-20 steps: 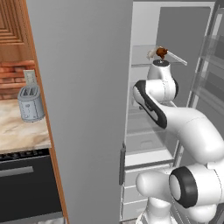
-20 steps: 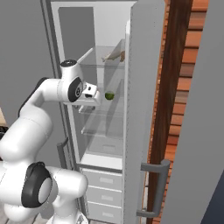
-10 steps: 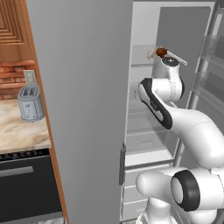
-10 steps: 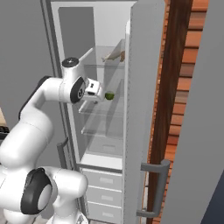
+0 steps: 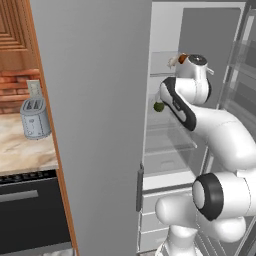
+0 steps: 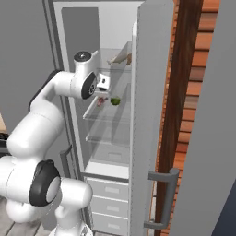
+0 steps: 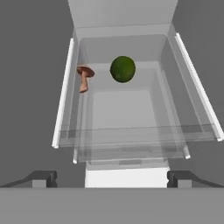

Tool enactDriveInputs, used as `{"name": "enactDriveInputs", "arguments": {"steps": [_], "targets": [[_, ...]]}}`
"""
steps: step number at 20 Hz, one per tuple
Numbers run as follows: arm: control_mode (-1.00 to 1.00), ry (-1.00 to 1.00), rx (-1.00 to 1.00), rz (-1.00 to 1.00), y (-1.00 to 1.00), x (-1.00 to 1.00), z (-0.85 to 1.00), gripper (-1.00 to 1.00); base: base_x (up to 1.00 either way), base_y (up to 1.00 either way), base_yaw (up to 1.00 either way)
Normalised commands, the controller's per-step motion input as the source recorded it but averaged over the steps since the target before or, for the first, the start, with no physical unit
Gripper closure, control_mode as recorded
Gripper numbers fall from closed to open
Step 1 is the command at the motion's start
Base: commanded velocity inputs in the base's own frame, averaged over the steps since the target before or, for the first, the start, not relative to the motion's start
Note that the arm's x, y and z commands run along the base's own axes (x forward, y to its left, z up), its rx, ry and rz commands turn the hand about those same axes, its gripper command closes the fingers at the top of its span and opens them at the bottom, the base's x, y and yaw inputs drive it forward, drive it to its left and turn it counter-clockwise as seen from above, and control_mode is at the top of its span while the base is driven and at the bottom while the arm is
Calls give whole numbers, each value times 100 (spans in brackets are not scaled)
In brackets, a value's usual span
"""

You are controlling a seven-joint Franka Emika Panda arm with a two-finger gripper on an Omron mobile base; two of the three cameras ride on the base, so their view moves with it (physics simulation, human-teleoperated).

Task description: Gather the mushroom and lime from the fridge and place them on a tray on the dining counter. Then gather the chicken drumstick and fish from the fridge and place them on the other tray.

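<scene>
The arm has risen and shifted right at the open fridge (image 6: 147,115) over the last second, bringing the gripper (image 7: 112,177), jaws spread wide and empty, up to the glass shelf (image 7: 127,127). The mushroom (image 7: 84,76) and lime (image 7: 122,68) sit apart from each other near its back edge, so a first pick looks close.

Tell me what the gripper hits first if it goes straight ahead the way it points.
Probably the lime, roughly centred ahead of the open gripper on the glass shelf; the mushroom sits off-line. Depth is uncertain.

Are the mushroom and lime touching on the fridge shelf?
Apart. The hand view shows bare shelf between the mushroom and lime.
</scene>
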Motion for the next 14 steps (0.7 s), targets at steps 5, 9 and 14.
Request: {"name": "enactDriveInputs", "arguments": {"steps": [5,9,14], "targets": [[-100,-2,6,0,-14,-2,-50,-100,0,0,0],[-100,-8,10,0,-17,0,-45,-100,0,0,0],[-100,-10,5,0,0,6,-6,-100,0,0,0]]}}
